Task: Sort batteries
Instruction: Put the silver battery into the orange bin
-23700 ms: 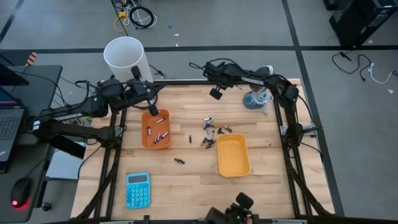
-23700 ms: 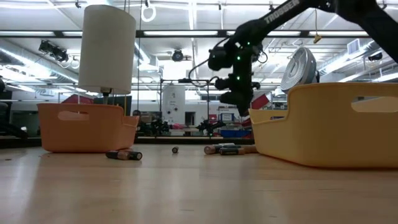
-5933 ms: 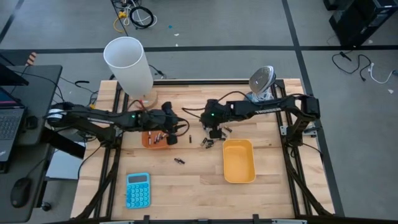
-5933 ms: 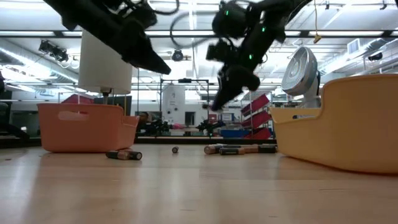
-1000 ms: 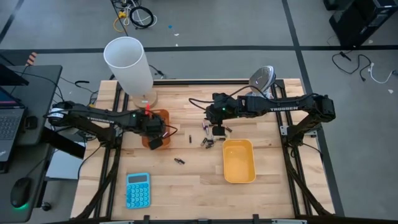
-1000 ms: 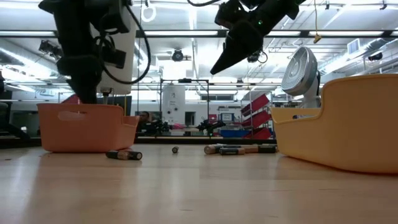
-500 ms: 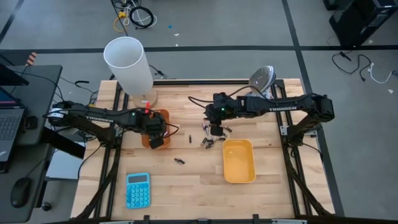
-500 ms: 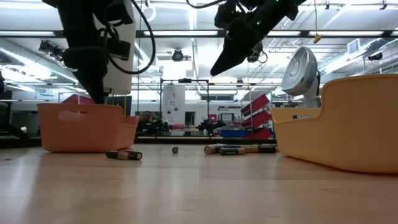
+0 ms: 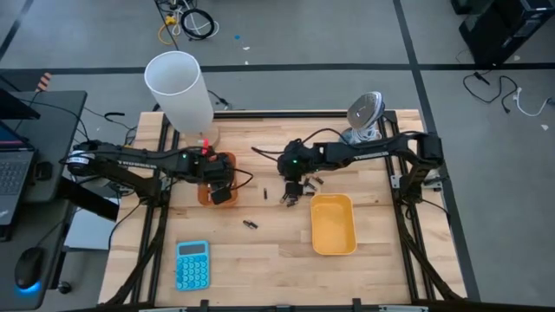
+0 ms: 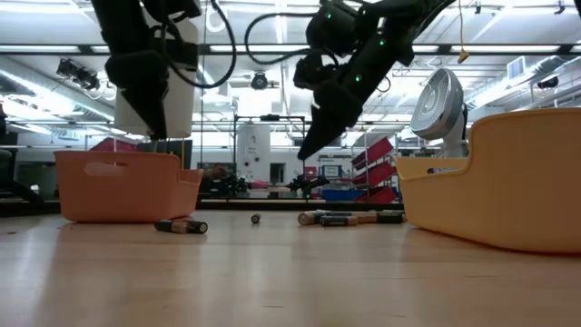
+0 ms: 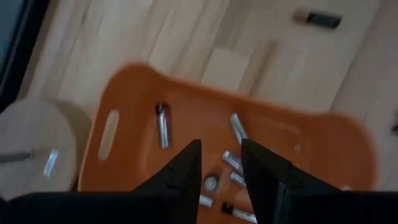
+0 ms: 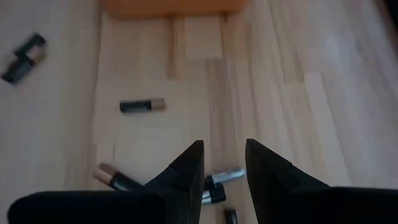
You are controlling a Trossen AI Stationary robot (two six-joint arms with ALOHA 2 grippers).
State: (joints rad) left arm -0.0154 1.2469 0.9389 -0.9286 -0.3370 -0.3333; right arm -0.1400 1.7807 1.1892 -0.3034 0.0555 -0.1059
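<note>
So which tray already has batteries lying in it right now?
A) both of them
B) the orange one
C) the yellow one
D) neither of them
B: the left wrist view shows several silvery batteries lying inside the orange tray, while from above the yellow tray shows only bare yellow floor.

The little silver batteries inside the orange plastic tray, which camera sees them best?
The left wrist view: it looks straight down into the orange plastic tray, showing the little silver batteries lying inside. The high view shows only the tray under the left gripper; the low view shows just its outer wall.
</note>
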